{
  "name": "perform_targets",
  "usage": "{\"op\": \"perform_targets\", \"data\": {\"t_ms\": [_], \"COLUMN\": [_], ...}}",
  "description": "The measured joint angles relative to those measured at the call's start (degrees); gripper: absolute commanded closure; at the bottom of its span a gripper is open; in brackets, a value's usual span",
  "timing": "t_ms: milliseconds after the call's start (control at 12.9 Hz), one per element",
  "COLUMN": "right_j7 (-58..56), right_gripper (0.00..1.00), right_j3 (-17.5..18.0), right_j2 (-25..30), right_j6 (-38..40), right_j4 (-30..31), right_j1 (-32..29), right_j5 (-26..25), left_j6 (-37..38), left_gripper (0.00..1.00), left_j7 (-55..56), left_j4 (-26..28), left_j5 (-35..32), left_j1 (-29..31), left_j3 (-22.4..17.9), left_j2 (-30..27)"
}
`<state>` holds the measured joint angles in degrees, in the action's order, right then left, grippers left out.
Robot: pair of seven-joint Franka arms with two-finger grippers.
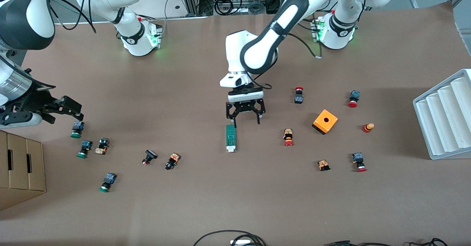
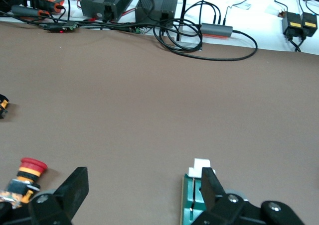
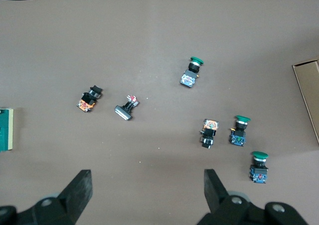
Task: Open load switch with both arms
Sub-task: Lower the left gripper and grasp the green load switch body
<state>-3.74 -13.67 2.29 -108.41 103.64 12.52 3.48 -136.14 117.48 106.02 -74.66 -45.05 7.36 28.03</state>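
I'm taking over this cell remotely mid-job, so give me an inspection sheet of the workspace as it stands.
Surface: brown table, bare between parts.
Job's things: load switch lies flat mid-table, white tab end toward the front camera.
Clutter: orange box; red-capped pushbuttons toward the left arm's end; green-capped pushbuttons toward the right arm's end.
Grippers: left gripper open, over the load switch's farther end; right gripper open, waiting over the green-capped pushbuttons.
Cables: black loops at the table's near edge.
Surroundings: cardboard box, white ribbed tray.
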Motion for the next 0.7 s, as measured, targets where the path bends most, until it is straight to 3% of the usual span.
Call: {"op": "perform_targets", "data": {"t_ms": [466,699], "right_j7": [-0.02,-0.02], "right_gripper": [0.0,0.0], "right_j3": [0.05,0.13], "right_j2": [0.01,-0.03], "right_j6": [0.0,0.0], "right_j4": [0.0,-0.08], "right_j1": [0.01,0.07], "right_j5": [0.0,0.0], "left_j6": [4.78,10.67], "left_gripper": [0.0,0.0], "left_j7": [7.79,12.37], "left_j4": [-1.98,-2.4], "left_j5": [-5.15,-7.45], "left_j1": [-3.36,-5.35], "left_j3": [0.0,0.02], "left_j2": [3.78,5.0]}}
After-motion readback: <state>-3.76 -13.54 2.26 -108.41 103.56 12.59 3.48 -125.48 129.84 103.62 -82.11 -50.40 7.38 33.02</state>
